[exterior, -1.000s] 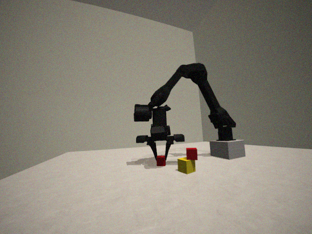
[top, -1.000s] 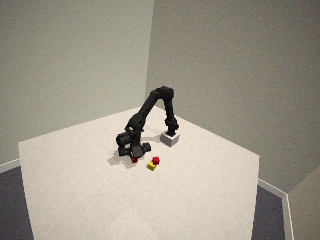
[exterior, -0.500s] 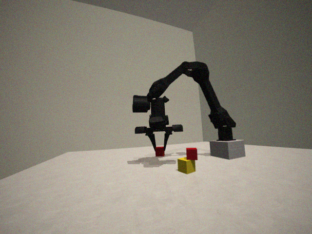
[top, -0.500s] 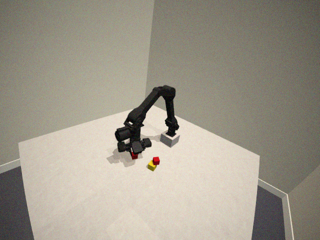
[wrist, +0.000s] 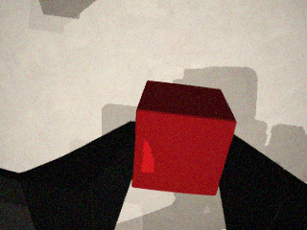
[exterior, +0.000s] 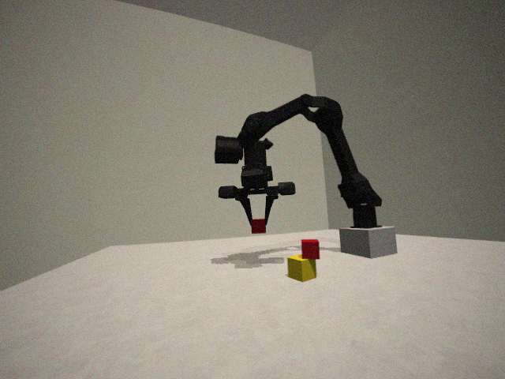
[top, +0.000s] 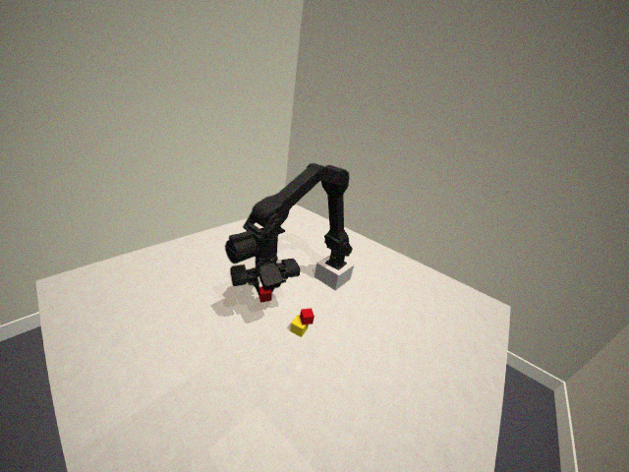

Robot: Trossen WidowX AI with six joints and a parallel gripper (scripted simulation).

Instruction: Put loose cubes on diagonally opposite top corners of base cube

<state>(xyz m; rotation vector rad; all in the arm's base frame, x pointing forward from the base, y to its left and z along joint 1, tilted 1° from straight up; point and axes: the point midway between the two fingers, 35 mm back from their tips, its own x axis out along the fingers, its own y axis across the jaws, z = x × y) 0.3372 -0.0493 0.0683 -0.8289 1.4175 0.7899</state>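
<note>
While your pincer (top: 264, 290) (exterior: 258, 223) (wrist: 179, 137) clamps one red cube (top: 264, 294) (exterior: 258, 226) (wrist: 182, 153) above worktop (top: 202, 381) (exterior: 203, 318) (wrist: 110, 62), your other red cube (top: 307, 316) (exterior: 310, 249) caps one corner of yellow cube (top: 299, 326) (exterior: 301, 268), overhanging it.

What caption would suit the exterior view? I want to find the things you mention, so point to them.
Gripper (top: 264, 290) (exterior: 258, 224) (wrist: 179, 137) lifts a red cube beside a yellow cube (top: 299, 326) (exterior: 301, 268) topped with red.

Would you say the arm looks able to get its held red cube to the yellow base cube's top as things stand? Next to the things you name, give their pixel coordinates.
Probably yes: the gripper (top: 264, 290) (exterior: 258, 223) (wrist: 179, 137) holds the red cube (top: 264, 295) (exterior: 258, 226) (wrist: 182, 153) raised, though the other red cube (top: 307, 316) (exterior: 310, 249) takes one corner of the yellow cube (top: 299, 326) (exterior: 301, 268).
</note>
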